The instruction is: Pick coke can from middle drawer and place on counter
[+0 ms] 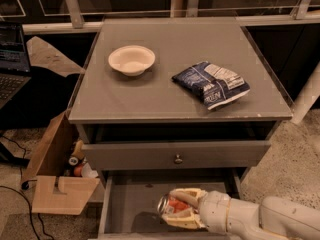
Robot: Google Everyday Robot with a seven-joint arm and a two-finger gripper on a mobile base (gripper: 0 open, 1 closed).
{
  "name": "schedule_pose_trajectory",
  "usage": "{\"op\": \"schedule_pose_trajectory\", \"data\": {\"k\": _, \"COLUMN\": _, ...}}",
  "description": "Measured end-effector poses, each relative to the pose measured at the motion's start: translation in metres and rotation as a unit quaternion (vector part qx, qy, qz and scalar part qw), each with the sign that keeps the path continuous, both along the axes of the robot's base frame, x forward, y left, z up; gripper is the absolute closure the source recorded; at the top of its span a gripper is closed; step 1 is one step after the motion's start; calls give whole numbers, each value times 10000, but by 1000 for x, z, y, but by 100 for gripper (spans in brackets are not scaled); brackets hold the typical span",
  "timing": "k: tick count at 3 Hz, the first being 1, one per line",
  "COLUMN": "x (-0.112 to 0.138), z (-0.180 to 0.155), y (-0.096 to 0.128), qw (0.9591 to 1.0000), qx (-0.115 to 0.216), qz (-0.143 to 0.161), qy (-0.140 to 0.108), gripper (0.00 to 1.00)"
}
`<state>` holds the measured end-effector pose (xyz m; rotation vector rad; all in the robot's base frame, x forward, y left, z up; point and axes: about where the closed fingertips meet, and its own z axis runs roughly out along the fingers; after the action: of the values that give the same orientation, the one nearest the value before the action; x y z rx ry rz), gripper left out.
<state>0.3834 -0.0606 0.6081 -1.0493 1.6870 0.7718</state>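
Note:
The coke can [169, 204] is held on its side over the open middle drawer [131, 204], silver end facing left. My gripper [175, 209] reaches in from the lower right, and its cream fingers [184, 197] close around the can above and below it. The can is lifted off the drawer's floor. The grey counter [165, 94] lies above, with nothing of mine on it.
A white bowl [131, 59] and a blue-and-white chip bag [211, 83] sit on the counter. The upper drawer with a round knob [178, 159] stands slightly open above my gripper. A cardboard box [57, 179] stands at the left on the floor, a laptop [10, 59] beyond it.

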Motion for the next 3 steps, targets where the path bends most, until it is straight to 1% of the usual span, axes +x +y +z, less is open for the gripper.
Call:
{"op": "schedule_pose_trajectory", "data": {"k": 1, "x": 2, "z": 58, "y": 12, "qw": 9985, "qx": -95, "qz": 44, "qy": -531, "gripper": 100}}
{"op": "schedule_pose_trajectory", "data": {"k": 2, "x": 4, "z": 110, "y": 30, "qw": 9949, "qx": -157, "qz": 172, "qy": -981, "gripper": 100}}
{"op": "schedule_pose_trajectory", "data": {"k": 3, "x": 9, "z": 160, "y": 51, "qw": 9897, "qx": -233, "qz": 320, "qy": -1375, "gripper": 100}}
